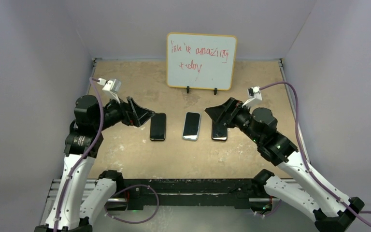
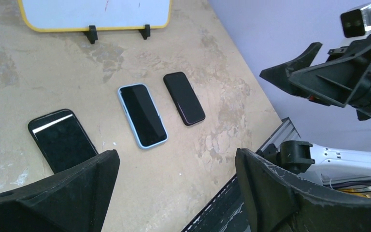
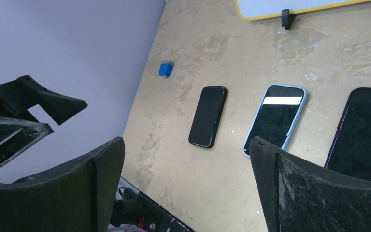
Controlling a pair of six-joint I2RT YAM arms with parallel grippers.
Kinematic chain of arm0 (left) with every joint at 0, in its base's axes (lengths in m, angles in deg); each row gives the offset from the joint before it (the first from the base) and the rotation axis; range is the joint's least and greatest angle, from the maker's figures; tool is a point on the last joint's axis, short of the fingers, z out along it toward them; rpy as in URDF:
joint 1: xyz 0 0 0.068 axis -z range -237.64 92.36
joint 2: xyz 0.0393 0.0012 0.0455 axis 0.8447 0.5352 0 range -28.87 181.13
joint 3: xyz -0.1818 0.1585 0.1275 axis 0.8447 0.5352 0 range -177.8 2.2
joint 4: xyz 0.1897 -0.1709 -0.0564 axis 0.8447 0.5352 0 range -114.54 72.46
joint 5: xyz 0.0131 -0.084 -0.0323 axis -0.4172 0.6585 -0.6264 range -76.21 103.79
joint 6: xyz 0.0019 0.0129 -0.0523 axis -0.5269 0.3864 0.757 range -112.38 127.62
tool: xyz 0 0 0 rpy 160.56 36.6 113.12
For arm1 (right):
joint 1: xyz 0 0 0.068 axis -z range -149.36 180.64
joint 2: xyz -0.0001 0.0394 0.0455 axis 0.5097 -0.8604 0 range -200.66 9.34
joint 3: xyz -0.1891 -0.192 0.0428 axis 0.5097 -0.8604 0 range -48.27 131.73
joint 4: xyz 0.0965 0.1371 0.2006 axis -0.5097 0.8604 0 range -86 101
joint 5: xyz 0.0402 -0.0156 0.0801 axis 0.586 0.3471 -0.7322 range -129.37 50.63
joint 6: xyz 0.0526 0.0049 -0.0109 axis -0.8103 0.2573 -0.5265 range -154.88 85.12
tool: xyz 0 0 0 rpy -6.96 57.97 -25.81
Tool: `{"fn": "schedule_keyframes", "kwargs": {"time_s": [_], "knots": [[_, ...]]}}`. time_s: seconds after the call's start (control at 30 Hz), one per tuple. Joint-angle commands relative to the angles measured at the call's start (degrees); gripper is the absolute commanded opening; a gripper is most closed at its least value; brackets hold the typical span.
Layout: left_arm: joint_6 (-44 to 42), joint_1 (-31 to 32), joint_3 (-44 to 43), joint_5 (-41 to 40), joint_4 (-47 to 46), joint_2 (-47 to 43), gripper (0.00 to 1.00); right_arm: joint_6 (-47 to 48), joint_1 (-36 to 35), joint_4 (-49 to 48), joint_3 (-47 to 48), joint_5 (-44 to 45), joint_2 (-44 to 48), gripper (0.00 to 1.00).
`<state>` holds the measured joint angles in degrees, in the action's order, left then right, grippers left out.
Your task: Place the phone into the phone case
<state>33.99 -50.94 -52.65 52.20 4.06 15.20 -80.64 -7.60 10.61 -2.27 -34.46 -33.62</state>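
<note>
**Top external view.** The table was a worn tan board with a mottled surface. Three flat, round-cornered slabs lay in one row across its middle.
- Left: one glossy all-black phone.
- Middle: one light blue phone case, a pale rim around a shiny black face.
- Right: the slim black-glass phone. Its far end was hidden under the right gripper.

The left gripper hung just left of the all-black phone. The spread of either gripper was hard to read from above. One yellow-framed whiteboard stood upright at the table's far edge on two black feet. Its red handwriting was hard to make out.

**Left wrist view.** The matte black wedge-shaped fingers stood wide apart with nothing between them. The phone, farthest in the row, showed a thin reddish rim. It lay flat just beside the phone case, with a strip of bare table between them. Black filled the case from rim to rim; I could not tell whether a handset sat inside. The near end of the all-black phone was cut off by one finger.

**Right wrist view.** The scuffed, gritty fingers were spread wide and held nothing. The phone was cut off by the frame's right side and by one finger. One small blue cube sat near the table's left edge, well apart from the row.
</note>
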Motion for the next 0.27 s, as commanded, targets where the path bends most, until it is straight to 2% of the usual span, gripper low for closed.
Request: {"fn": "schedule_keyframes", "kwargs": {"time_s": [0.0,0.23], "knots": [[2.54,-0.20,0.40,0.23,-3.52,-2.37,0.94,-1.12,-0.08,-1.02,-0.19,0.52,0.79,0.99],[2.63,-0.24,0.62,-0.87,-3.89,-2.22,0.94,-1.06,-0.11,-0.17,0.51,0.44,0.66,0.99]]}}
